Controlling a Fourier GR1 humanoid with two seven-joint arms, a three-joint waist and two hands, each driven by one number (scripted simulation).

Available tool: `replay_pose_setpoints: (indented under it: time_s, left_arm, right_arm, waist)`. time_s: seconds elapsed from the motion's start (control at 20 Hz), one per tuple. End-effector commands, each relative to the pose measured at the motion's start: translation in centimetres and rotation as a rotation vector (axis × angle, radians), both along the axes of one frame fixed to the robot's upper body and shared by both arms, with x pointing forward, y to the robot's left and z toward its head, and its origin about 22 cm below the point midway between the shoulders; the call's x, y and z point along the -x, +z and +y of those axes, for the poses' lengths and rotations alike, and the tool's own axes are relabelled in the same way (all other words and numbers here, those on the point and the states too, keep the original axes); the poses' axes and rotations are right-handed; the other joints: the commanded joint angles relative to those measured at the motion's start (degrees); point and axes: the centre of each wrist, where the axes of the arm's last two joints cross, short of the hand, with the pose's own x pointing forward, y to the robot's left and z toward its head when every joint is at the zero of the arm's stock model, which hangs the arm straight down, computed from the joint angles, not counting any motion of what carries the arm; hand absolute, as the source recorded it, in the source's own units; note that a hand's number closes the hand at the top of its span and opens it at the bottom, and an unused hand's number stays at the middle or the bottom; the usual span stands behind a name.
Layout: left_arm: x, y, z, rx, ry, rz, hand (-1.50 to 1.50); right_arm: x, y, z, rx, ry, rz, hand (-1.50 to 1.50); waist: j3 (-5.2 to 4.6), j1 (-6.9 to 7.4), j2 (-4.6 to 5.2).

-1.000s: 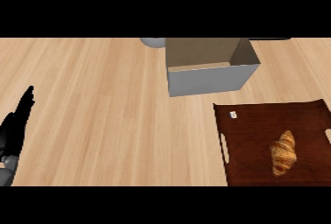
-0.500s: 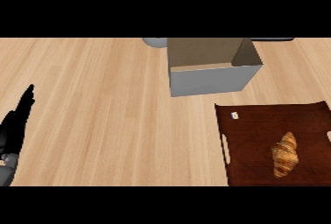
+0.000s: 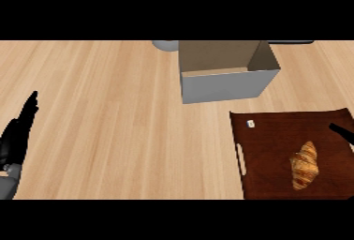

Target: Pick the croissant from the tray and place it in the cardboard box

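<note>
The left hand is resting at the left edge of the counter, with its fingers straight and pointing up. It is holding nothing, and it is sitting well apart from everything else.

Going right, the cardboard box is standing near the far edge of the counter. Its top is open and nothing is showing inside. Its grey front wall is facing the robot. A small grey round thing is peeking out just behind the box's left corner, too hidden to name.

Nearer the robot, the dark brown tray is lying at the counter's near right corner, just in front of the box but not touching it. A tiny white tag is sitting near the tray's far left corner. The croissant is lying in the right half of the tray, with one tip pointing toward the box.

At the tray's right edge, a thin black bit of the right hand is showing. So little of it is in view that I cannot tell if it is open or closed. It is not touching the croissant.

I think the picking up is not yet done. The croissant looks soft and flaky, so a hard squeeze could crush it. A push from the side could slide it or the tray. On the way over, it could bump the box's front wall and tip the box.
</note>
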Motion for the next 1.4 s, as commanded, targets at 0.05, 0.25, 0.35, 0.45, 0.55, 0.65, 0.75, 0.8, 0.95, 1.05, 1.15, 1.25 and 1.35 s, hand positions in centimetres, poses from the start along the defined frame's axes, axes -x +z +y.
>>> replay_pose_setpoints:
  time_s: [0.05, 0.25, 0.35, 0.45, 0.55, 0.65, 0.75, 0.8, 0.95, 1.05, 1.15, 1.25, 1.35]
  left_arm:
    - [0.7, -0.1, -0.7, 0.003, 0.006, -0.001, 0.00]
    - [0.2, 0.5, 1.4, -0.009, 0.000, 0.011, 0.00]
    - [-1.2, 1.3, 0.8, -0.014, 0.011, 0.006, 0.00]
    - [-0.2, -0.3, -0.8, -0.004, 0.000, 0.007, 0.00]
    - [0.9, -0.1, 0.2, -0.006, 0.016, 0.014, 0.00]
    - [1.5, 0.9, 0.9, 0.005, 0.020, -0.003, 0.00]
    - [-0.2, 0.6, -0.2, -0.014, 0.011, 0.001, 0.00]
    - [-1.0, -0.4, -0.9, 0.001, -0.010, 0.012, 0.00]
    - [1.0, 0.8, -0.8, -0.022, 0.003, -0.007, 0.00]
    - [-0.4, 2.2, -0.6, 0.000, -0.004, -0.015, 0.00]
    - [-0.2, -0.8, 1.3, 0.005, 0.008, -0.004, 0.00]
    - [-0.1, 1.3, -0.1, -0.022, 0.004, -0.008, 0.00]
    - [2.6, -0.2, -0.3, 0.011, 0.006, 0.008, 0.00]
  right_arm:
    - [-2.6, 0.5, 2.9, 0.069, -0.012, 0.038, -1.50]
    - [-1.9, -1.5, 3.0, 0.080, 0.015, 0.062, -1.50]
    - [-2.2, -1.2, 1.9, 0.064, 0.010, 0.063, -1.50]
    - [-3.3, -2.1, 3.4, 0.058, 0.006, 0.059, -1.50]
    - [-2.4, -1.4, 2.6, 0.064, 0.014, 0.072, -1.50]
    - [-1.4, -1.1, 2.7, 0.034, 0.015, 0.054, -1.50]
    - [-1.3, -2.1, 3.1, 0.019, 0.047, 0.041, -1.50]
    - [-2.1, -1.8, 3.8, 0.006, 0.053, 0.045, -1.50]
    - [-0.8, -0.2, 4.4, -0.017, 0.097, 0.057, -1.50]
    - [-2.9, 0.1, 6.4, -0.017, 0.104, 0.020, -1.50]
    - [-0.8, -2.2, 6.3, -0.027, 0.114, 0.009, -1.50]
    - [-0.9, 0.7, 5.4, -0.009, 0.127, 0.020, -1.50]
    - [-1.4, -0.7, 8.5, 0.002, 0.099, 0.046, -1.50]
  waist:
    - [0.05, 0.01, -0.07]
    - [0.05, -0.27, -0.06]
    - [0.05, -0.39, -0.03]
    - [0.06, -0.19, -0.02]
    - [0.05, -0.26, -0.07]
    - [0.05, -0.30, -0.11]
    - [0.05, -0.45, -0.05]
    - [0.04, -0.52, -0.02]
    - [0.04, -0.50, -0.16]
    - [0.04, -0.34, -0.09]
    - [0.03, -0.63, -0.01]
    - [0.04, -0.52, -0.09]
    - [0.05, -0.18, -0.11]
